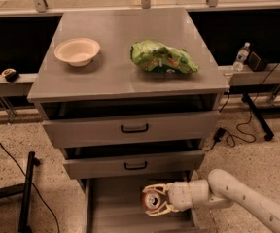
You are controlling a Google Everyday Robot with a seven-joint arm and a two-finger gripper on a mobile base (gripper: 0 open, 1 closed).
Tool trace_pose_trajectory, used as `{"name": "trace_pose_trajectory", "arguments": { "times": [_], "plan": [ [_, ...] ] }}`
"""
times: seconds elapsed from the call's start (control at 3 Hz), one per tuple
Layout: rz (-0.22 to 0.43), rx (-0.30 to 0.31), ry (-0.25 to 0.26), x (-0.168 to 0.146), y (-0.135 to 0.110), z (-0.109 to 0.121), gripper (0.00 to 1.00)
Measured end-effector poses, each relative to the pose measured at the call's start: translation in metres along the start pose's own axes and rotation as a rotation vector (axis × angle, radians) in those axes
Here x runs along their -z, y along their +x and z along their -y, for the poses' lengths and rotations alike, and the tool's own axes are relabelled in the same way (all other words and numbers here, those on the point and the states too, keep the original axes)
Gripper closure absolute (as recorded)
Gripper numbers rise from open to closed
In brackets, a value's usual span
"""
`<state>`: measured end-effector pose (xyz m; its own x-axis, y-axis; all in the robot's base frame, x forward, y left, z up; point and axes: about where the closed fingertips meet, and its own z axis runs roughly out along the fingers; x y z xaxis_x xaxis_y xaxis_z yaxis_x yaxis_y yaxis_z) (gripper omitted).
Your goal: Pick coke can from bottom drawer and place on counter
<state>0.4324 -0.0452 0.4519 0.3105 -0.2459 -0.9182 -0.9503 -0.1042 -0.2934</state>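
Note:
The coke can [152, 199] is held over the open bottom drawer [112, 212], its silver top facing the camera. My gripper [154, 199] is shut on the can, one pale finger above it and one below, with the white arm reaching in from the lower right. The can hangs just in front of the middle drawer's face. The counter [111, 67] is the grey metal top of the cabinet, above and behind.
A cream bowl [77, 51] and a green chip bag [163, 58] lie on the counter. The two upper drawers [130, 128] stand slightly open. A water bottle [240, 57] stands on the ledge at right. A black stand [27, 193] and cables lie on the floor.

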Motion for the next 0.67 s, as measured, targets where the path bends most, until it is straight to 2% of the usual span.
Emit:
{"name": "trace_pose_trajectory", "arguments": {
  "times": [0.33, 0.67],
  "plan": [
    [0.027, 0.017, 0.011, 0.001, -0.007, 0.003, 1.0],
    [0.077, -0.04, 0.103, -0.004, -0.031, 0.022, 1.0]
  ]
}}
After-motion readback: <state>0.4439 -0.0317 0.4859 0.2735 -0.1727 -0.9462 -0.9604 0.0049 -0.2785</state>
